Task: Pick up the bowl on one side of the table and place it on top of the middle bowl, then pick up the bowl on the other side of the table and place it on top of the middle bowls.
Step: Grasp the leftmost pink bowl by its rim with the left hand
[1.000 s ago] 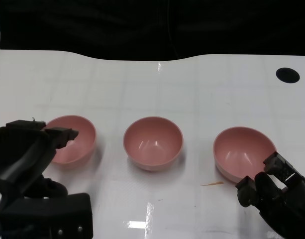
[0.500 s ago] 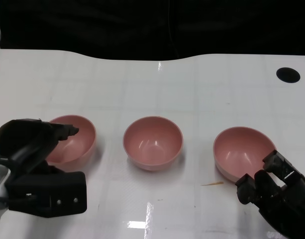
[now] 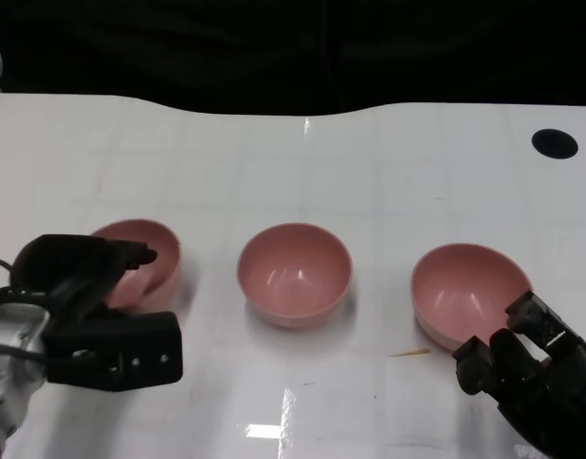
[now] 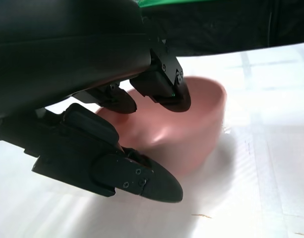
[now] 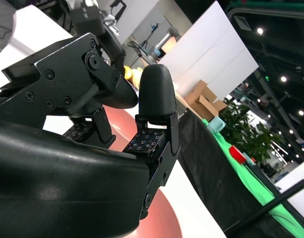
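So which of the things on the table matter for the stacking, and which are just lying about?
Job:
left bowl, at the left robot hand
middle bowl
right bowl, by the right robot hand

Lying about:
small tan sliver
black hole in the table

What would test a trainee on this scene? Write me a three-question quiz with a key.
1. True or false: the middle bowl has nothing stacked in it.
2. Where are the left hand's fingers?
A. over the rim of the left bowl
B. flat on the table
C. inside a cup
3. Fill in: the right hand sits nearest the ___ bowl.

Key: 1 true. 2 A. 3 right; the right bowl lies just beyond that hand.
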`<state>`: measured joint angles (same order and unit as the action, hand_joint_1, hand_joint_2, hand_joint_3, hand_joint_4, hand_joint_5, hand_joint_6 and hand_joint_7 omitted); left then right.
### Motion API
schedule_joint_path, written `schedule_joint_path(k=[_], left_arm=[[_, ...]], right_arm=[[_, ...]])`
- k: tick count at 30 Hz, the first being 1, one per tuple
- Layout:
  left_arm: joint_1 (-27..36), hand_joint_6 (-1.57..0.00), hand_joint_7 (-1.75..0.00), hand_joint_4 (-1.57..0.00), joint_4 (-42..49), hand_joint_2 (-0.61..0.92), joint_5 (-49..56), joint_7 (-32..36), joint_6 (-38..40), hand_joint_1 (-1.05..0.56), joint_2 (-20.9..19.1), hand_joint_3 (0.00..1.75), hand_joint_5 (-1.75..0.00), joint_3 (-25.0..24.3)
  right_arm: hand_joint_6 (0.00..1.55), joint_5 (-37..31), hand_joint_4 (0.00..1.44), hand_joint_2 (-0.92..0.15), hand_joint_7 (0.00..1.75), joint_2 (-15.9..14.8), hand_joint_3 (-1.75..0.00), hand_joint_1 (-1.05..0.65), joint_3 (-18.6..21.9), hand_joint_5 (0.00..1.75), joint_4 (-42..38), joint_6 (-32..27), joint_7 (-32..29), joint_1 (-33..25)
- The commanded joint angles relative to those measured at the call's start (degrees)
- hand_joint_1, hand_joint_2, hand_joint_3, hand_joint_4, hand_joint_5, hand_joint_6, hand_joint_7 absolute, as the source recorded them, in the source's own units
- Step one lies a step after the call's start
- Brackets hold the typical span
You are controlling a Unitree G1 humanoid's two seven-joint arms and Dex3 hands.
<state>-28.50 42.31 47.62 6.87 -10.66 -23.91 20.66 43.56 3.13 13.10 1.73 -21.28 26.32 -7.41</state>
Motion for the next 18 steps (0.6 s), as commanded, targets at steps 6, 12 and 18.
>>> schedule_joint_path(k=[6, 12, 18], left_arm=[[-4.57, -0.67, -0.01, -0.6, 9.99, 0.92, -0.11, 4.73, 0.9, -0.58, 2.96, 0.11, -0.01, 4.25], [-6.87, -0.7, -0.02, -0.63, 16.25, 0.92, 0.02, 9.0, 0.57, -0.45, 4.47, 0.15, -0.02, 7.23], [-7.18, -1.02, -0.1, -1.03, 21.53, 0.92, -2.0, 17.68, -3.73, -0.16, 5.43, 0.16, -0.33, 7.33]], right_arm=[[0.82, 0.07, 0.88, -0.54, 1.4, -0.61, -1.15, -0.09, 0.45, 1.61, 0.13, 0.25, -0.01, 0.12], [0.82, 0.38, 0.87, -0.53, 1.4, -0.5, -1.17, -0.09, 0.51, 1.63, 0.11, 0.12, 0.11, 0.07], [0.81, 0.35, 0.86, -0.54, 1.42, -0.25, -1.15, -0.1, 0.51, 1.64, 0.33, 0.37, -0.03, -0.22]])
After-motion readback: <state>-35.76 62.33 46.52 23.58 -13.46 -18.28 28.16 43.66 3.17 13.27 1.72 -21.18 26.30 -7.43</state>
